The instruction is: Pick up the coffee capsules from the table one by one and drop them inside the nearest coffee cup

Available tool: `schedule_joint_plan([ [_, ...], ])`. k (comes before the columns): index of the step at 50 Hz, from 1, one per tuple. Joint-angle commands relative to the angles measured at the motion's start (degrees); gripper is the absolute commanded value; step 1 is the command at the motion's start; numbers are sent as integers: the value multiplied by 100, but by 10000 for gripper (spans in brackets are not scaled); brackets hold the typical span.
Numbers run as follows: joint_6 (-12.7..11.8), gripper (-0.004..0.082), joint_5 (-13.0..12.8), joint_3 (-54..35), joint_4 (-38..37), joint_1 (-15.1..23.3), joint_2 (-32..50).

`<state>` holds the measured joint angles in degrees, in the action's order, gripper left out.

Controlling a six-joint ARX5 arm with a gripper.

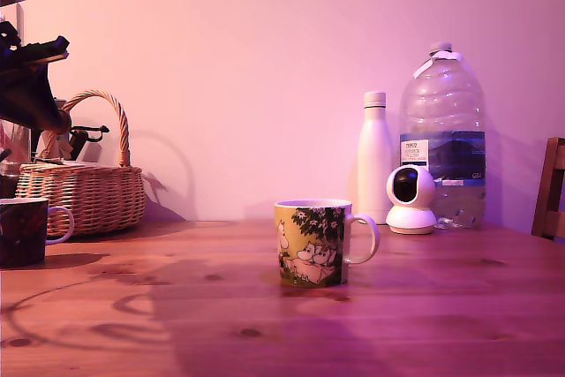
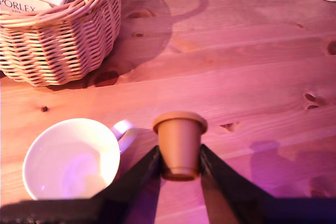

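We had the capsule (image 2: 179,142) pinched between the fingers of the end effector (image 2: 180,170), closed on its lower body, rim away from the wrist, long axis running along the fingers. It hung above the counter (image 2: 252,77), not over the cup (image 2: 73,165): the white mouth lay just beside it, handle pointing toward the capsule, so we judged a short sideways shift was needed before any release. The wrist view gave us that offset and the basket (image 2: 58,40) beyond. The exterior view showed only the arm's dark bulk (image 1: 31,86) above that cup (image 1: 26,231), capsule unseen, plus a yellow mug (image 1: 313,243) well apart.
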<state>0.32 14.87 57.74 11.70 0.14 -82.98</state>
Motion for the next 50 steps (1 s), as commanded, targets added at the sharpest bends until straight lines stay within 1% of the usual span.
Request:
schedule_joint_plan([
  [1, -28, 148, -13, -101, 52, -133, 111],
  [21, -28, 148, -13, -101, 136, -127, 136],
  [25, -28, 148, -17, -101, 208, -55, 181],
  [26, 22, 148, -22, -101, 223, -33, 199],
  [37, 22, 148, -28, -101, 372, 223, 428],
  [38, 116, 148, -31, -101, 387, 256, 444],
  [50, 131, 148, -31, -101, 629, 579, 511],
])
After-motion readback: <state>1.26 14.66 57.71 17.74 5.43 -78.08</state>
